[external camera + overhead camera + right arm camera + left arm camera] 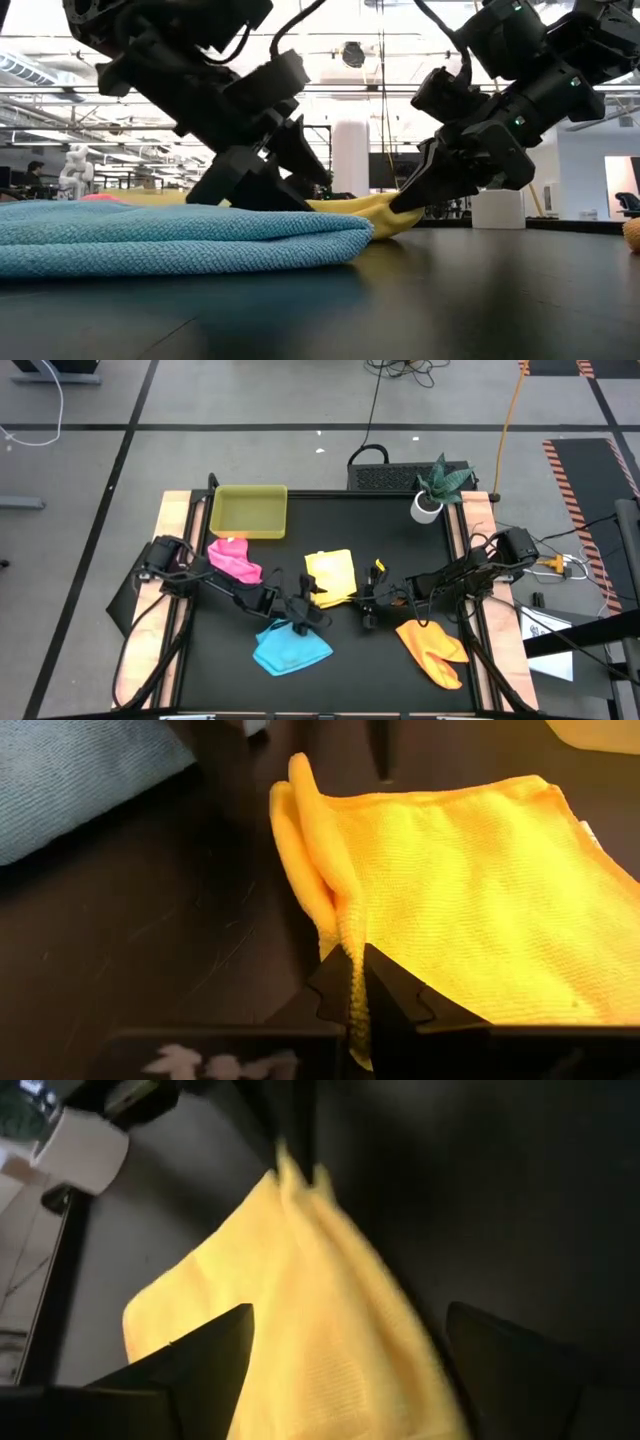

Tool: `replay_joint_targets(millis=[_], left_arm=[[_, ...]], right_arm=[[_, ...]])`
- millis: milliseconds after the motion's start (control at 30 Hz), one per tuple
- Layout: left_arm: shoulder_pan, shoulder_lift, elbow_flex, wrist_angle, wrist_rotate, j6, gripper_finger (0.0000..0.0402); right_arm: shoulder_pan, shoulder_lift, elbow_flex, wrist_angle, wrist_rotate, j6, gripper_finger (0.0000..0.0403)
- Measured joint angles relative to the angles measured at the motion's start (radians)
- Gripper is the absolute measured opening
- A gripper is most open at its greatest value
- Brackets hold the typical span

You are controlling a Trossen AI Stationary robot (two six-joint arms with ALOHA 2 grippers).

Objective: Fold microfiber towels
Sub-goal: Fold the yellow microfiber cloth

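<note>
Nearest, low on the black table [400, 670]: soft sky-blue microfiber towel [289, 648], loosely crumpled, right by the left gripper [308, 600]. Fingers [190, 1370] of that one spread wide, straddling the near edge of the soft yellow microfiber towel [333, 576], nothing pinched between them. Off to the other side, crumpled orange microfiber towel [432, 651], just below the right arm and apart from its fingertips.

Middle: right gripper [372, 600], fingers [400, 1000] pressed together, pinching a bunched corner of the yellow towel, which fans out flat beyond the tips and rises into a small ridge at the pinch. Both grippers at opposite sides of the same yellow cloth.

Farther: rumpled pink microfiber towel [234, 559], behind the left gripper alongside its arm. Past that, shallow rectangular yellow-green plastic tray [249, 512] at the far edge. Small potted plant in a white pot [436, 490] at the far right corner.
</note>
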Motion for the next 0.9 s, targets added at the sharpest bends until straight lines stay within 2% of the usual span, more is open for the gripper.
replay_joint_targets(millis=[200,667,733,900], left_arm=[[0.042,0.000,0.000,-0.021,0.008,-0.062,0.0259],[0.055,0.000,0.000,-0.114,0.090,-0.139,0.0021],[0.052,0.000,0.000,-0.114,0.090,-0.141,0.0009],[0.051,0.000,0.000,-0.112,0.091,-0.203,0.0012]], right_arm=[[0.000,0.000,0.000,0.000,0.000,0.000,0.0006],[0.000,0.000,0.000,-0.028,0.000,0.000,0.0006],[0.000,0.000,0.000,-0.031,0.000,-0.015,0.0009],[0.000,0.000,0.000,-0.035,0.000,-0.030,0.0039]])
